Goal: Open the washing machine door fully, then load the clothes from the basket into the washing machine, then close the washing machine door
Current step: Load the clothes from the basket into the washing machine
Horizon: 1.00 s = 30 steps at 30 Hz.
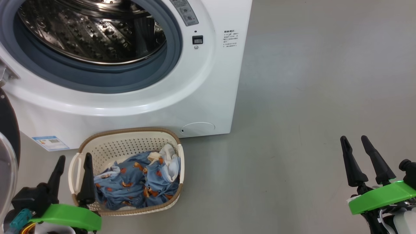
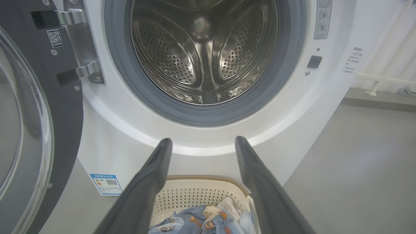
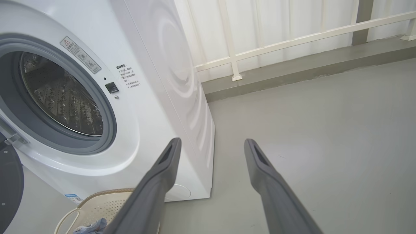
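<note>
Washer (image 1: 201, 81): big white box on the grey floor (image 1: 308, 97). Its round mouth faces the robot.
Door (image 2: 65, 107): swung wide out to the left, so you see its black inside and its clear glass bowl. The opening step looks done.
Drum (image 2: 204, 52): shiny steel with lots of little holes. I see no clothes in it, so loading has not begun.
Basket (image 1: 130, 148): cream with a brown rim. It sits on the floor just in front of the washer, below the mouth.
Clothes (image 1: 139, 182): a soft, crumpled pile in the basket, blue with little orange bears and a white bit on top. They all have to go into the drum, and then the door must be shut.
Left fingers (image 1: 87, 175): spread apart and holding nothing, at the basket's left handle.
Right fingers (image 1: 351, 165): spread apart and holding nothing, far off to the right over bare floor.
</note>
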Available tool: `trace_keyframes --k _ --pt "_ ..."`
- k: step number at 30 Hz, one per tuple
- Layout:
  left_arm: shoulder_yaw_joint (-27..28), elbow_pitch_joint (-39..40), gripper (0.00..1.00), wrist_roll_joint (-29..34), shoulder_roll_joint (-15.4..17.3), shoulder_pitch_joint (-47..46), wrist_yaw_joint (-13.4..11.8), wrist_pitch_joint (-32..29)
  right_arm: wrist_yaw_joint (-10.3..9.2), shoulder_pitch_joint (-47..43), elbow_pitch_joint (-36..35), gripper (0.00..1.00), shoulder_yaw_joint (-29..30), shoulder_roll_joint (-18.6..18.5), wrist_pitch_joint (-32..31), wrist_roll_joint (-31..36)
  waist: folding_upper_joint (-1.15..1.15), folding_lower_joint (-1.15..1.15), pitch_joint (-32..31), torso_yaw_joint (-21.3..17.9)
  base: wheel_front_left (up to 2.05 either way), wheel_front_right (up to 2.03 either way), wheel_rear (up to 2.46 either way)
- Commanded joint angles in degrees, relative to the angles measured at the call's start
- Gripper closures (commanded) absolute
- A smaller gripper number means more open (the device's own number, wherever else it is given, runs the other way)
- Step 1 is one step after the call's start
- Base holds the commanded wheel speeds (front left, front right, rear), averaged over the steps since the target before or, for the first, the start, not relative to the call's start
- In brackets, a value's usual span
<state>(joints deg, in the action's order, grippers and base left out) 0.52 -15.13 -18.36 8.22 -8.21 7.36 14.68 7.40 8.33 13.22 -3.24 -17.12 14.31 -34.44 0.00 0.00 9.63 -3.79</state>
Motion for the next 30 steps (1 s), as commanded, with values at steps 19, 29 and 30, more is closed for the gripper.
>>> trace_keyframes --k 19,29,30 --pt "-1.8 -5.9 0.00 0.0 -1.2 -1.7 0.1 0.3 0.09 2.1 -2.2 0.00 -1.7 -0.2 0.7 0.3 0.00 0.00 3.8 -0.6 0.00 0.00 0.00" --pt "-7.9 -18.3 0.00 -1.3 -0.8 -10.2 0.1 0.3 0.09 5.8 -3.4 0.00 -1.0 1.2 0.7 0.2 0.00 0.00 12.8 -2.3 0.00 0.00 0.00" --pt "-8.6 -19.6 0.00 -1.6 -0.7 -11.3 0.1 0.3 0.09 6.2 -3.5 0.00 -1.0 1.4 0.7 0.2 0.00 0.00 13.9 -2.5 0.00 0.00 0.00"
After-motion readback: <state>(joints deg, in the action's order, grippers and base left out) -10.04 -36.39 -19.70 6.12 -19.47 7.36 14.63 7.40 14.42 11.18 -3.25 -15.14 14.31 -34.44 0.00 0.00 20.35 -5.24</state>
